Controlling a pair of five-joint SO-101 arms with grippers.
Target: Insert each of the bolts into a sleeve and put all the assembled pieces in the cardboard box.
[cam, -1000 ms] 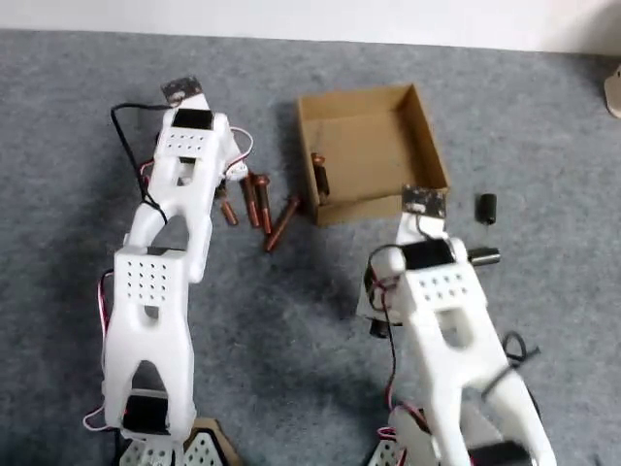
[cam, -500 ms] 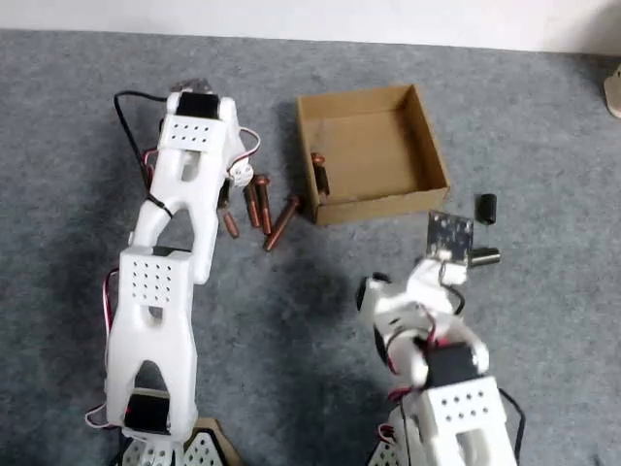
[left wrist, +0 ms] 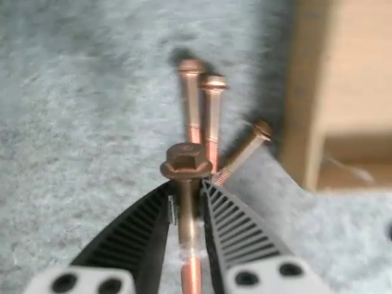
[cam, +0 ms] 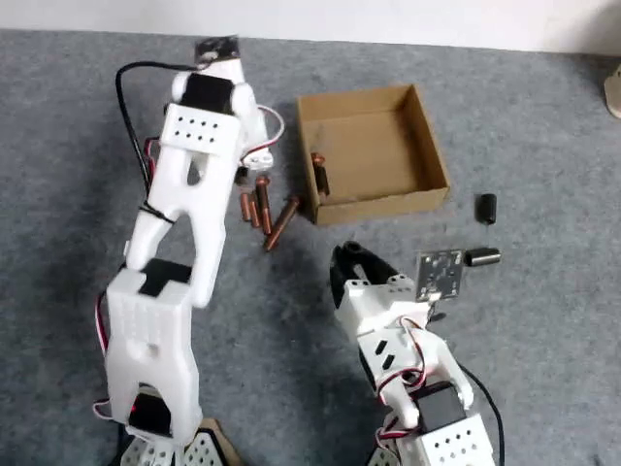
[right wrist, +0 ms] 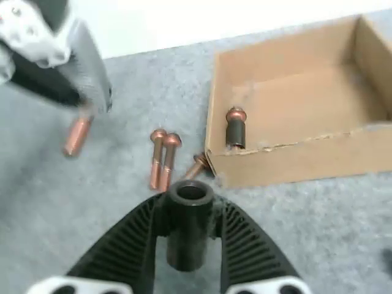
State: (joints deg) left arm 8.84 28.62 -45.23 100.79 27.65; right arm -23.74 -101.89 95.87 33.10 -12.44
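My left gripper (left wrist: pixel 187 205) is shut on a copper bolt (left wrist: pixel 185 168), held above the carpet with its hex head pointing away from the wrist. Three more bolts (left wrist: pixel 202 116) lie below it, beside the cardboard box (cam: pixel 423 146). My right gripper (right wrist: pixel 190 211) is shut on a black sleeve (right wrist: pixel 190 199) with its open bore facing up. In the high view this gripper (cam: pixel 351 260) sits in front of the box. One assembled bolt and sleeve (right wrist: pixel 235 130) lies inside the box against its near wall. The left gripper's bolt tip (right wrist: pixel 76 137) hangs at a distance from the sleeve.
Two loose black sleeves (cam: pixel 486 207) (cam: pixel 482 256) lie on the carpet to the right of the box. The three loose bolts (cam: pixel 262 209) lie between the left arm and the box's left wall. Grey carpet stretches around both arms.
The left arm has lifted one bolt off the carpet, leaving three, and drawn toward the far side. The right arm has swung its gripper left, to the front of the box.
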